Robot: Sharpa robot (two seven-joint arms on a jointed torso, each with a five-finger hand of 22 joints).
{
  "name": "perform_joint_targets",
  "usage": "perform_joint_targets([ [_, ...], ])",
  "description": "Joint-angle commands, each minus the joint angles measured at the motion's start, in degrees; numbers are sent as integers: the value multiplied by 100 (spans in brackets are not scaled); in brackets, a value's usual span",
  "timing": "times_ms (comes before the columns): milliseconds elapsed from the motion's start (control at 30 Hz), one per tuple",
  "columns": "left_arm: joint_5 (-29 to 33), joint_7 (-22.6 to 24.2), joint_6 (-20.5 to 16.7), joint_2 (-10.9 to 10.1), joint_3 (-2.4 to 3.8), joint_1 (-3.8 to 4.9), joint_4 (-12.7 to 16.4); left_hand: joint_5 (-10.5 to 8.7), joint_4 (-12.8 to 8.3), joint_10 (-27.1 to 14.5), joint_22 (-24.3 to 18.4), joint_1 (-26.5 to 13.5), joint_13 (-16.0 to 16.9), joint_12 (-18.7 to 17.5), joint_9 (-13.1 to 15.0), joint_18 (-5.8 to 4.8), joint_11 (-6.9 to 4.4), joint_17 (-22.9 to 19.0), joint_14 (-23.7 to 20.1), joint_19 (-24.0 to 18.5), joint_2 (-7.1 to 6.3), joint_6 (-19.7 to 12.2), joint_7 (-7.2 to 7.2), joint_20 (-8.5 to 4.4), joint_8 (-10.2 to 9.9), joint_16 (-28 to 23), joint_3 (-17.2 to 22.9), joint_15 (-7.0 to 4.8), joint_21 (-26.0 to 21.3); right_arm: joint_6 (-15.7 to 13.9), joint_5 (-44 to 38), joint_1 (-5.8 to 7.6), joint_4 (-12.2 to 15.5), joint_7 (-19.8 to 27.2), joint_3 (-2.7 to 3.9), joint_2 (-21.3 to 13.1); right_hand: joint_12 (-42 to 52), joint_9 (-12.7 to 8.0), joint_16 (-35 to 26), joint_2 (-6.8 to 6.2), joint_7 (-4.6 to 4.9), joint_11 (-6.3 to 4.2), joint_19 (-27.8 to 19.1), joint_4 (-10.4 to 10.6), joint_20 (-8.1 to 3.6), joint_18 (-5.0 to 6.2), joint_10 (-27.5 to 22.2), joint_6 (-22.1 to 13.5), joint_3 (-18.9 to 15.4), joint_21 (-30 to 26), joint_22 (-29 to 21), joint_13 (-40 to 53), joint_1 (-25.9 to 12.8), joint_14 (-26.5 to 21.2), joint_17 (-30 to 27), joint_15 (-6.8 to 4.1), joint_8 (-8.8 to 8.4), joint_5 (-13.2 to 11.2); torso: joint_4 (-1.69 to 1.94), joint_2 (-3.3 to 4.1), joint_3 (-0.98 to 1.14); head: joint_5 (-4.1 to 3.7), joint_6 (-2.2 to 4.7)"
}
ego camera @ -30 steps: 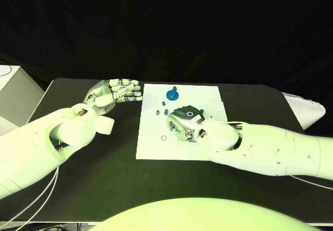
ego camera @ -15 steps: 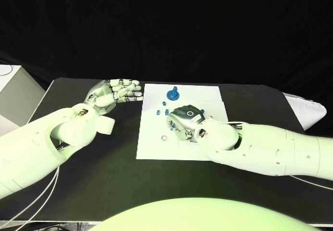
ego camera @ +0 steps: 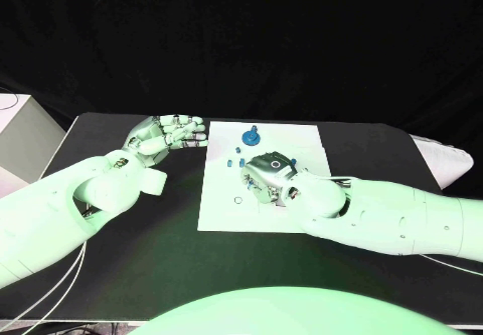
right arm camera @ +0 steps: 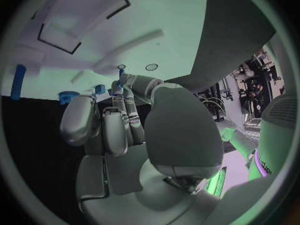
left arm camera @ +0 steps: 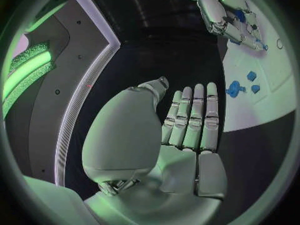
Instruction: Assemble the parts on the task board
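The white task board [ego camera: 223,213] lies in the middle of the table. My right hand [ego camera: 268,179] is low over its centre with the fingers curled down to the surface. In the right wrist view, its thumb and a finger meet on a small blue part [right arm camera: 116,88] right at the board [right arm camera: 75,30]. A blue gear-like part [ego camera: 252,132] stands near the far edge, with small blue parts [ego camera: 236,162] between it and the hand. My left hand [ego camera: 166,137] hovers off the board's far left corner, holding nothing, fingers loosely extended [left arm camera: 190,117].
A pale box [ego camera: 18,136] stands at the table's left edge and a white cushion-like object [ego camera: 443,157] at its right edge. Bare black tabletop [ego camera: 151,251] lies in front of the board. A small ring mark [ego camera: 237,201] sits on the board's near left.
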Motion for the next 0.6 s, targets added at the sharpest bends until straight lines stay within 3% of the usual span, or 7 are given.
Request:
perform_joint_targets([
  [33,17,14,106,14,5,-2,4,21,11,-9,-5,6,8,35,-8,83,1,9,34,58,63,34,33,0,4,-30,-16,12,-22,31,-88,-9,-29,17,0,20,29,5,7,125,23,-219,16,-13,5,-71,244,35,34,11,5,126,78,237,1,-39,19,25,0,2,2,-1,1],
  [600,16,9,112,16,5,-13,-7,21,11,-9,-5,6,8,35,-8,83,1,9,34,58,63,34,33,0,4,-30,-16,12,-22,115,-97,-42,-80,34,-7,41,29,5,7,125,23,-219,16,-13,5,-71,244,35,34,11,5,126,78,237,1,-39,19,25,5,3,1,29,1],
])
